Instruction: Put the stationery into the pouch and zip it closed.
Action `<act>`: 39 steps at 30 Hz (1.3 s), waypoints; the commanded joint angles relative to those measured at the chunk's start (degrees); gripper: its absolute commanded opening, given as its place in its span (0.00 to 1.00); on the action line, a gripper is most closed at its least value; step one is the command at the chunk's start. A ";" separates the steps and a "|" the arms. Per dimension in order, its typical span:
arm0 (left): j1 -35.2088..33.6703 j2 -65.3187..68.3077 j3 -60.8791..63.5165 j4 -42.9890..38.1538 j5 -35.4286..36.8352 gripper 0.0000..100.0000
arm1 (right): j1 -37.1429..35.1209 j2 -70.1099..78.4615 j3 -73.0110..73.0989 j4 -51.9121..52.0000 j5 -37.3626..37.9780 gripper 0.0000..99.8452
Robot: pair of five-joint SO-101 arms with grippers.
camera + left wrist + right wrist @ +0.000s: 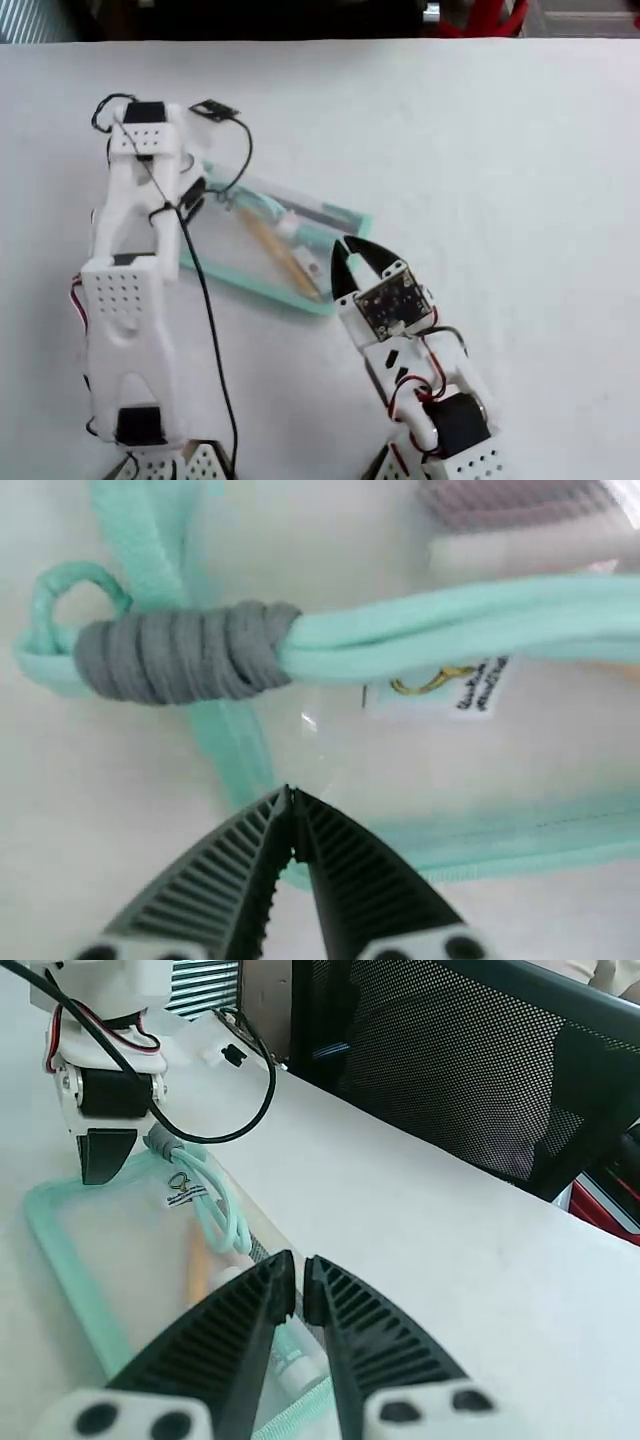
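Note:
A clear pouch [262,262] with mint-green trim lies flat on the white table, between the two arms. Through it show an orange pencil [275,255] and a white stick-shaped item [292,228]. A mint cord [450,630] with a grey wrap [185,655] lies across its left end. My left gripper [291,795] is shut, its tips down on the clear plastic just inside the trim, beside that cord; the same gripper [195,200] stands at the pouch's left end. My right gripper [299,1265] is shut with nothing in it, hovering over the pouch's right end [342,246].
The left arm's black cable [205,300] hangs across the pouch's near-left side. A black mesh chair [450,1060] stands beyond the table's far edge. Bare white table [520,180] lies to the right.

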 commanded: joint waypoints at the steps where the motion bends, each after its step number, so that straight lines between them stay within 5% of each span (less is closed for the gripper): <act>1: -0.13 -3.47 -1.49 -1.76 -1.14 0.02 | 0.13 -0.40 -0.35 -1.36 0.62 0.02; 5: -4.00 -3.03 -2.99 -11.69 -0.53 0.02 | 0.13 -0.40 -0.35 -1.36 0.62 0.02; 13: -7.43 -3.21 -2.81 -13.01 1.76 0.02 | 2.24 -0.40 -0.35 -1.89 0.00 0.02; 18: -12.44 -2.24 -8.79 -13.36 2.20 0.02 | 9.80 0.04 2.37 -9.19 -8.09 0.02; 24: -2.86 6.37 -9.41 -10.99 1.67 0.02 | 9.63 0.40 3.52 -9.80 -10.64 0.02; 29: 1.63 7.52 -15.21 -0.35 -0.35 0.02 | 9.71 6.46 3.16 -11.03 -10.64 0.02; 39: 3.82 5.49 -0.53 2.55 -7.65 0.02 | 11.91 41.98 -13.54 -15.25 -11.25 0.02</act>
